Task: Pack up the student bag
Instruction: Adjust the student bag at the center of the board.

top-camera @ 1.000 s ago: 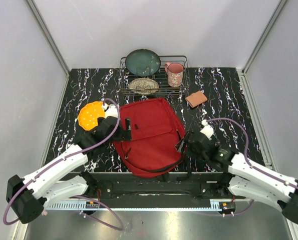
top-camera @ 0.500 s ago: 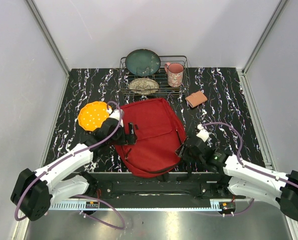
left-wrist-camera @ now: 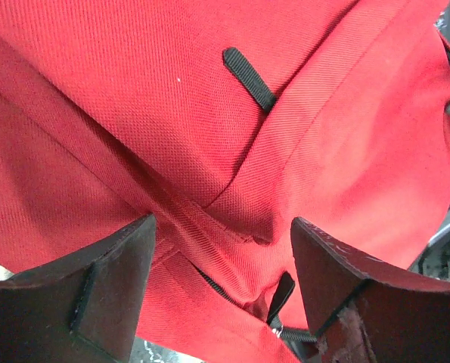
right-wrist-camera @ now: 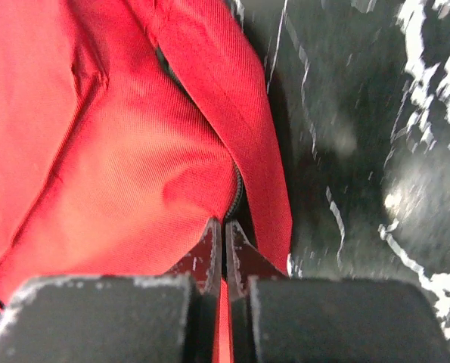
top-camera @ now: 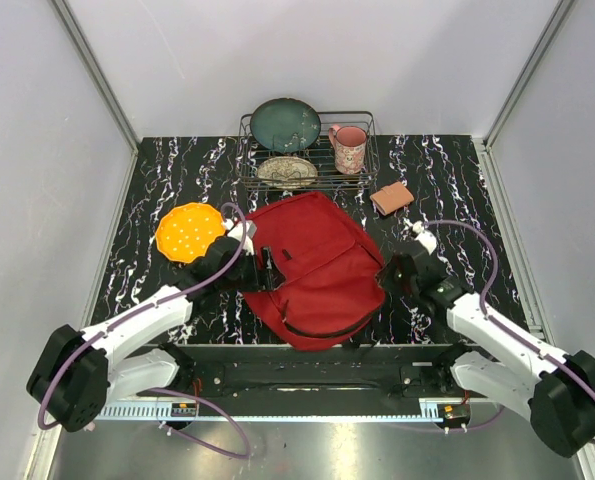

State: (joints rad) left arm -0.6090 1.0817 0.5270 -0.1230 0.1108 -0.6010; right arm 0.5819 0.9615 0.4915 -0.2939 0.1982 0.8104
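Observation:
The student bag (top-camera: 312, 275), a big red backpack, lies flat in the middle of the black marbled table. My left gripper (top-camera: 265, 270) rests on its left side. In the left wrist view this gripper (left-wrist-camera: 223, 227) is open, its fingers straddling a raised fold of red fabric (left-wrist-camera: 209, 113) above a black zipper pull (left-wrist-camera: 283, 291). My right gripper (top-camera: 387, 275) is at the bag's right edge. In the right wrist view it (right-wrist-camera: 225, 223) is shut, pinching the bag (right-wrist-camera: 96, 151) at its zip seam.
An orange dotted disc (top-camera: 189, 232) lies left of the bag. Behind it stands a wire rack (top-camera: 243, 160) with a green plate (top-camera: 285, 124), a patterned plate (top-camera: 286, 170) and a pink mug (top-camera: 349, 148). A brown block (top-camera: 392, 198) lies at the back right.
My right gripper closed on the bag's right edge and pulled it; the bag shifted and turned slightly. My left gripper slid right onto the bag and narrowed a little.

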